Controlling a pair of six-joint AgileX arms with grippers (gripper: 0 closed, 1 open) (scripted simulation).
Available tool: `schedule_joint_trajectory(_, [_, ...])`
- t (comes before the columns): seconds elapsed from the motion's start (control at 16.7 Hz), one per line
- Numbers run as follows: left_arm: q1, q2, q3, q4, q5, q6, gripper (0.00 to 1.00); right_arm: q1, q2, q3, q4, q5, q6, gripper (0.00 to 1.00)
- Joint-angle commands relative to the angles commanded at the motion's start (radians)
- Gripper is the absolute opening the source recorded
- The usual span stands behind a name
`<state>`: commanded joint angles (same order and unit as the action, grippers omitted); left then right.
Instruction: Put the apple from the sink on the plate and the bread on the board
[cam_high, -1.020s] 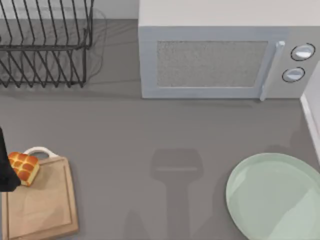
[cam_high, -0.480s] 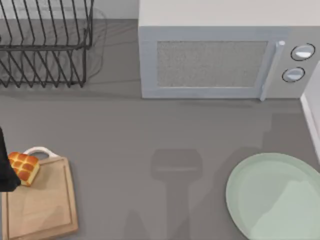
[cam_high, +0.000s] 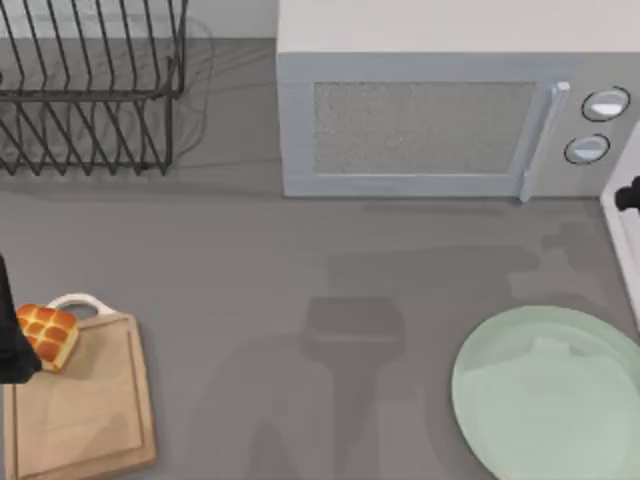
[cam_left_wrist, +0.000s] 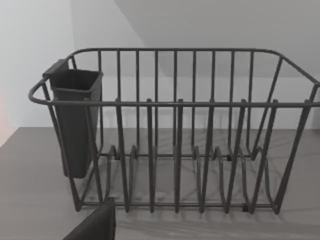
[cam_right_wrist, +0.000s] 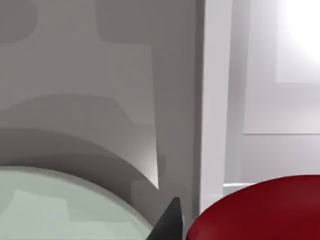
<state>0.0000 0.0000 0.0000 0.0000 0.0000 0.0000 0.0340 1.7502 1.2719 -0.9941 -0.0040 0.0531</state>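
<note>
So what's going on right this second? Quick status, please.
Bread on board corner, left gripper beside it. Right gripper at the table's right edge, apple close against it. Plate bare. Nothing blocking.

A rendered kitchen counter: a grey worktop (cam_high: 250, 260) carries a silver microwave (cam_high: 440, 120) with two round knobs at twelve to one o'clock and a black wire dish rack (cam_high: 90, 90) with a cutlery cup at eleven. A wooden cutting board (cam_high: 85, 410) lies at eight o'clock, and a pale green plate (cam_high: 550, 395) at four.
</note>
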Motion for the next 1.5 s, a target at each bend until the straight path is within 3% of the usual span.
schedule_joint_trajectory(0.6, [0.0,0.0,0.0,0.0,0.0,0.0,1.0,0.394,-0.19,-0.101,-0.175,0.004,0.386,0.0])
schedule_joint_trajectory(1.08, [0.0,0.0,0.0,0.0,0.0,0.0,1.0,0.446,-0.215,-0.115,-0.198,0.004,0.437,0.0])
schedule_joint_trajectory(1.5, [0.0,0.0,0.0,0.0,0.0,0.0,1.0,0.446,-0.215,-0.115,-0.198,0.004,0.437,0.53])
